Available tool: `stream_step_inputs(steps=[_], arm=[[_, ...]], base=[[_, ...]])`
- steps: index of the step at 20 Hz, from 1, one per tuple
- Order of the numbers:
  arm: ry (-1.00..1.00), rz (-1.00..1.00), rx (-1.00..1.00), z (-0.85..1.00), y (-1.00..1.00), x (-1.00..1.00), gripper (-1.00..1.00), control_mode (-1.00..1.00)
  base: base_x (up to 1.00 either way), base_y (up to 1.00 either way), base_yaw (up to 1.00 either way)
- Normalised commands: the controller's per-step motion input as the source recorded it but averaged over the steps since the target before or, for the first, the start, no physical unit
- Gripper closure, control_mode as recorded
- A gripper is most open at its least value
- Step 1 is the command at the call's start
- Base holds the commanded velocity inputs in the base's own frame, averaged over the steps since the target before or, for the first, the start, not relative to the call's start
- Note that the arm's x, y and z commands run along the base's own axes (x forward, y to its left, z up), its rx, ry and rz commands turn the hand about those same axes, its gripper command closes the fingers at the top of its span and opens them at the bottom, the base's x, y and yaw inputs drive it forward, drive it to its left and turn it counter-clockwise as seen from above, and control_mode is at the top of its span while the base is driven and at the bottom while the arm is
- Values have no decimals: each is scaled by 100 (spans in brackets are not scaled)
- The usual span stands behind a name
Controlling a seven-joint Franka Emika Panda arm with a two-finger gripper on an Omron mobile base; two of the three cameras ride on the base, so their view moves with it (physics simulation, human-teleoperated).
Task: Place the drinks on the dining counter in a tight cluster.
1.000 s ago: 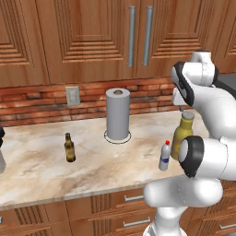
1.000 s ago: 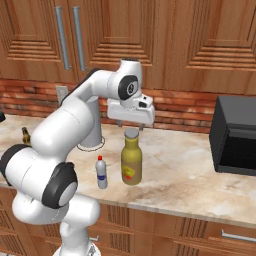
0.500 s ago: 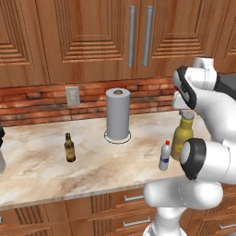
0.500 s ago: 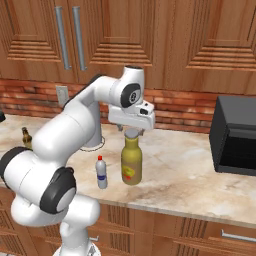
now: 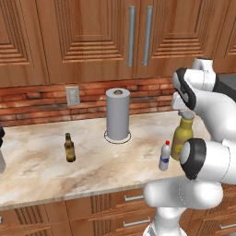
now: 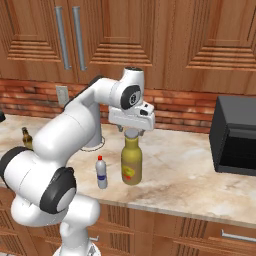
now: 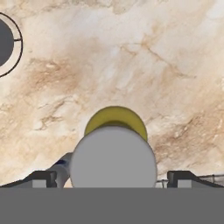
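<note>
The big olive-yellow bottle (image 5: 181,138) (image 6: 131,167) stands upright on a marble counter backed by wall cabinets. My gripper (image 6: 131,131) (image 5: 186,113) hangs open straight over it, one finger on each side of the grey cap (image 7: 113,157) without touching it. The small clear red-capped bottle (image 5: 164,156) (image 6: 102,172) stands just left of the big one. Far to the left stands the slim brown bottle (image 5: 69,148) (image 6: 26,137). The dining counter is out of view.
A grey paper towel roll (image 5: 117,115) stands at the back of the marble counter (image 5: 46,170), between the brown bottle and the other two. A black microwave (image 6: 235,135) sits at the right end. A brick backsplash and wooden cabinets close off the back.
The hand has come down over the big bottle, so its fingers now flank the cap. The jaws stayed open and the bottles have not moved.
</note>
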Motion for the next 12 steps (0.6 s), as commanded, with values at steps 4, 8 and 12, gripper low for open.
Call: stream_step_inputs(steps=[4, 8, 12], arm=[[0, 0, 0, -5, 0, 0, -100, -100], [0, 0, 0, -14, 0, 0, -100, -100], [0, 0, 0, -19, 0, 0, -100, -100]], base=[[0, 0, 0], [0, 0, 0], [0, 0, 0]])
